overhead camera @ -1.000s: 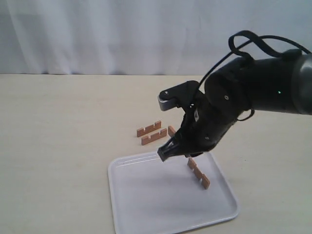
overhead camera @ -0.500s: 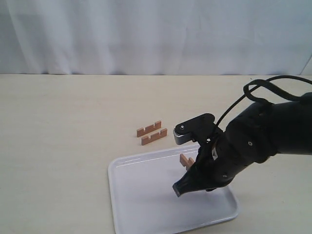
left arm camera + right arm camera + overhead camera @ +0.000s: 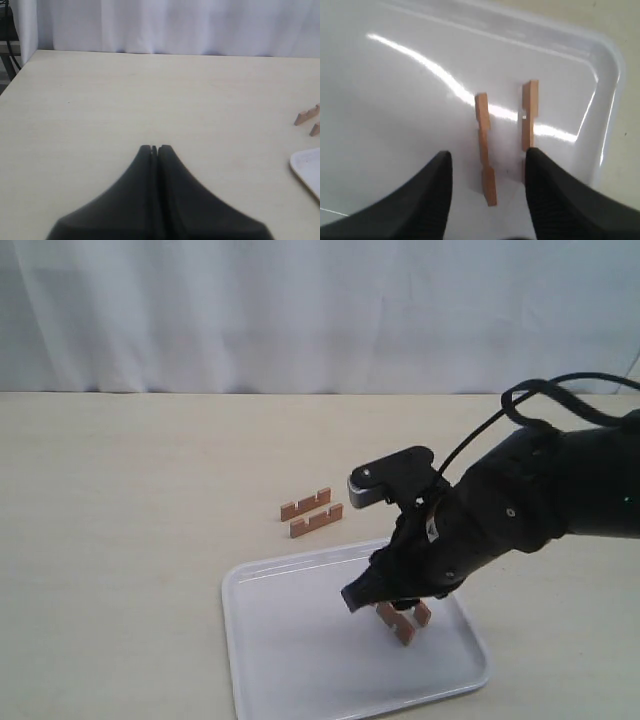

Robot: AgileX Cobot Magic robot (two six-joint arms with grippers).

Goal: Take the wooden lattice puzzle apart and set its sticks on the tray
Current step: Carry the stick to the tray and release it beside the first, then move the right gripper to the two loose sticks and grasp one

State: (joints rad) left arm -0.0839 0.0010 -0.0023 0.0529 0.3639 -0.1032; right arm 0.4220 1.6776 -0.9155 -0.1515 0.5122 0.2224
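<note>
Exterior view: right gripper (image 3: 362, 596) low over the right half of the tray (image 3: 262, 665). The tray sits toward the near edge of the table (image 3: 120, 540), right of centre. The wooden lattice puzzle is fully apart, now four separate sticks. Two sticks (image 3: 400, 621) lie on the tray just under the gripper, near the tray's right rim. The other two (image 3: 311, 513) lie on bare table just past the tray's far rim, side by side and parallel, notches facing the far edge. White curtain (image 3: 250, 310) behind the far edge.

Right wrist view: fingers (image 3: 434, 192) spread apart, gripping nothing. The tray sticks lie parallel with a gap between them. One (image 3: 485, 145) runs into the space between the fingers. The other (image 3: 529, 114) ends at one fingertip; whether they touch cannot be told.

Left wrist view: left gripper (image 3: 154, 149) pressed together, empty, above bare table. The ends of the loose sticks and a tray corner are well apart from it.
</note>
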